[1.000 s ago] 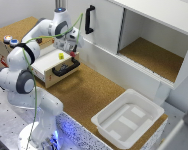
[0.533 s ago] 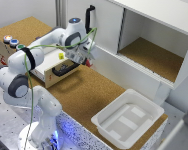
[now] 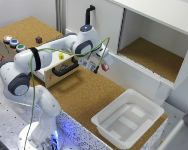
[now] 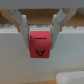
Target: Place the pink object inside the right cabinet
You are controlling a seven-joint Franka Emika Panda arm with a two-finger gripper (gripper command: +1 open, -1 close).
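Note:
My gripper is shut on the pink object, a tiny reddish-pink block held in the air just in front of the white cabinet's lower front panel. In the wrist view the pink object sits clamped between both fingers, with a dark mark on its face. The right cabinet, a wide white-walled compartment with a cork-brown floor, stands open toward the exterior view's right of the gripper and slightly higher.
A cork-topped drawer box with a tiny yellow block sits under the arm. A small dark block and coloured buttons lie at the left. A white tray rests at the front right. A black handle sticks up from the cabinet section.
The arm has swung from over the drawer box toward the exterior view's right, carrying the pink object closer to the right cabinet.

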